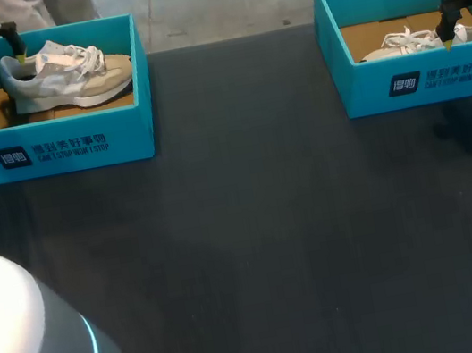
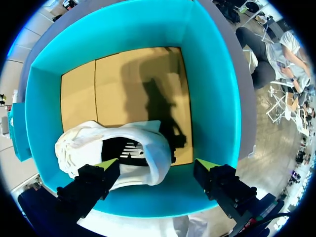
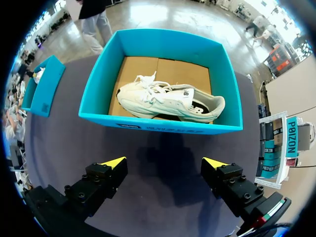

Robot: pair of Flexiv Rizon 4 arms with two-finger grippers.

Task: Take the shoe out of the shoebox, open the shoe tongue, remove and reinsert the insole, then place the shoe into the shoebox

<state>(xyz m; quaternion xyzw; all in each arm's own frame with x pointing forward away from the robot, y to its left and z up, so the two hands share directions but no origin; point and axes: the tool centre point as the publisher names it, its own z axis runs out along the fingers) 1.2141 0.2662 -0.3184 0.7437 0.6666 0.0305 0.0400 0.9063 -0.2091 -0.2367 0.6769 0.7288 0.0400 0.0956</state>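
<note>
Task is barely getting going, as far as the views show. 2 teal boxes are sitting well apart on the dark worktop (image 1: 254, 228), each w/ a pale shoe inside.

The left shoe (image 1: 65, 74) is resting on the cardboard floor of the left shoebox (image 1: 50, 149), toe pointing twd the middle of the worktop. The right shoe (image 3: 168, 101) is lying in the right shoebox (image 3: 158, 124), laces up.

The left tool (image 2: 157, 165) is hovering over the heel end of the left shoe. Its fingers are standing wide apart, one yellow tip above the heel collar and the other above the box wall. It's gripping nothing.

The right tool (image 3: 164, 163) is hanging above bare worktop just short of the right shoebox, which is lying ahead of its fingers. Fingers are also spread, w/ nothing btwn them.

Judging progress: step 1 (shoe out of box) isn't done on either side, since both shoes are sitting fully inside. The insole (image 2: 126, 148) is showing dark through the left shoe's collar and is looking seated. So all 4 steps are remaining: lift-out, opening up, insole out + back in, return to box. The left side is looking closest to a first grasp, at the heel.
</note>
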